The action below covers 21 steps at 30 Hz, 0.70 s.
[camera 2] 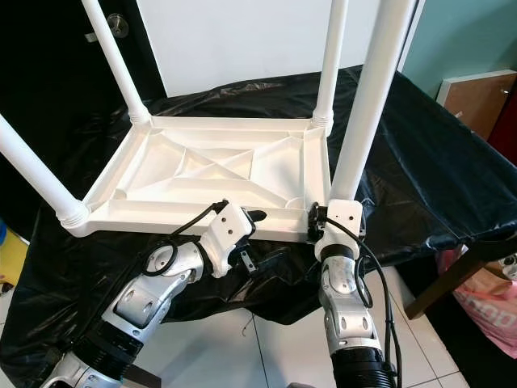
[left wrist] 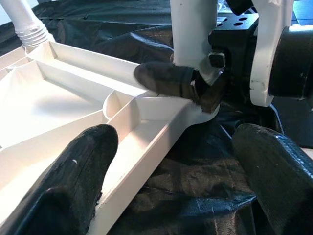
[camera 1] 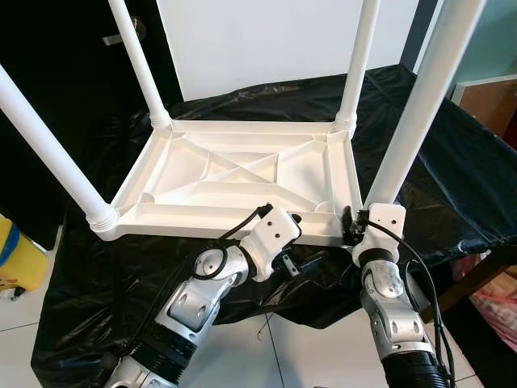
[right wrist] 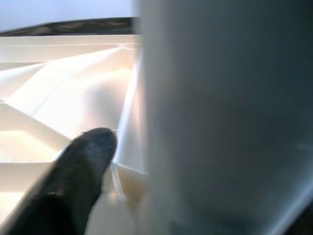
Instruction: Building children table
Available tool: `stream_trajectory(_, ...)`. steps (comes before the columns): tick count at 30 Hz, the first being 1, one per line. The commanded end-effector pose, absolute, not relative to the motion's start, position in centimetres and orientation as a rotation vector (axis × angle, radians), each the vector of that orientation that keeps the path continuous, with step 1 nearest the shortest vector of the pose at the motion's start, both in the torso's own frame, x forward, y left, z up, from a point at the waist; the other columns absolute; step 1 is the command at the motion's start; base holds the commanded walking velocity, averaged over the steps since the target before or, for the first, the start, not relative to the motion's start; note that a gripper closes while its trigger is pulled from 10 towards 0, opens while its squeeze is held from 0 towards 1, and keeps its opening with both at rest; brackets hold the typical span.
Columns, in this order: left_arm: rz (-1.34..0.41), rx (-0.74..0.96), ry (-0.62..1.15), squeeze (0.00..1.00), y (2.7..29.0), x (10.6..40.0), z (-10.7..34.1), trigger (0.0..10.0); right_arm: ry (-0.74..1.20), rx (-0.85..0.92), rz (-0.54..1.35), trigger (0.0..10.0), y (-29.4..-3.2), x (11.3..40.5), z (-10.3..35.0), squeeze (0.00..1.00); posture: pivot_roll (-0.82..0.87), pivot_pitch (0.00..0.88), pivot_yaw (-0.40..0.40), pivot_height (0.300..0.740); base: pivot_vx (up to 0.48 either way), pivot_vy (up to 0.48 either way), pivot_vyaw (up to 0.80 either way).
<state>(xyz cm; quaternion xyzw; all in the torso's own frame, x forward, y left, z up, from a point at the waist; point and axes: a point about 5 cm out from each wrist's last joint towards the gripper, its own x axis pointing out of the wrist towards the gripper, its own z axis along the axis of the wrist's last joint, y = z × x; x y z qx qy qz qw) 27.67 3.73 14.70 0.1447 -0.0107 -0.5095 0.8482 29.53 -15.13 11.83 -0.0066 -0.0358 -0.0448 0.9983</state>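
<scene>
The near-right leg stands upright in the tabletop corner, right gripper jaws open at its base. The left gripper, jaws apart, straddles the tabletop's near rim beside that leg.

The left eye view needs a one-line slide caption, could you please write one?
Right claw is open at the near-right white plastic leg of the upturned white plastic tabletop on black sheeting.

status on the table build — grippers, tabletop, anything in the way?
Right gripper open by near-right leg at its base. Left gripper open, straddling tabletop near edge. Tabletop upside down on black sheet, four legs up. Nothing in the way.
</scene>
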Motion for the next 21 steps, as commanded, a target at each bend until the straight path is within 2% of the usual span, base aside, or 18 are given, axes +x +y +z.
stream_trajectory(1,-1.048,0.323,-0.029,0.0,3.9,28.0,14.8,10.0,-0.083,-0.007,-0.019,10.0,-14.9,29.4,11.9,1.0,-0.2,0.034,0.02,0.74,0.0,0.0,0.0)
stream_trajectory(3,-1.043,0.325,-0.029,0.0,3.9,28.0,14.8,10.0,-0.108,-0.012,0.088,10.0,-15.7,29.3,12.4,1.0,-0.2,0.034,0.018,0.74,0.0,0.0,0.0)
stream_trajectory(8,-1.038,0.327,-0.026,0.0,4.0,28.1,14.7,10.0,-0.106,-0.033,0.167,10.0,-16.7,29.3,12.6,1.0,-0.19,0.039,0.014,0.74,0.0,0.0,0.0)
stream_trajectory(9,-1.036,0.325,-0.023,0.0,4.0,28.0,14.7,10.0,-0.096,-0.052,0.22,10.0,-17.3,29.3,12.7,0.87,-0.19,0.041,0.014,0.74,0.0,0.0,0.0)
stream_trajectory(11,-1.036,0.325,-0.023,0.0,4.0,28.0,14.7,10.0,-0.096,-0.052,0.22,10.0,-17.3,29.3,12.7,0.87,-0.19,0.041,0.014,0.74,0.0,0.0,0.0)
stream_trajectory(12,-1.037,0.32,-0.02,0.0,4.0,28.0,14.7,10.0,-0.083,-0.08,0.288,10.0,-17.8,29.5,12.8,0.0,-0.19,0.043,0.012,0.74,0.0,0.0,0.0)
stream_trajectory(14,-1.045,0.305,-0.014,0.0,4.0,27.8,14.6,10.0,-0.06,-0.122,0.392,10.0,-18.2,29.9,12.9,0.0,-0.19,0.048,0.012,0.74,0.0,0.0,0.0)
stream_trajectory(19,-1.05,0.297,-0.011,0.0,3.9,27.7,14.7,10.0,-0.046,-0.145,0.446,10.0,-18.2,30.2,12.8,0.0,-0.19,0.049,0.012,0.74,0.0,0.0,0.0)
stream_trajectory(20,-1.053,0.293,-0.009,0.0,3.9,27.7,14.7,10.0,-0.041,-0.154,0.461,7.3,-18.2,30.4,12.7,0.0,-0.18,0.051,0.009,0.74,0.0,0.0,0.0)
stream_trajectory(21,-1.053,0.293,-0.009,0.0,3.9,27.7,14.7,10.0,-0.041,-0.154,0.461,7.3,-18.2,30.4,12.7,0.0,-0.18,0.051,0.009,0.74,0.0,0.0,0.0)
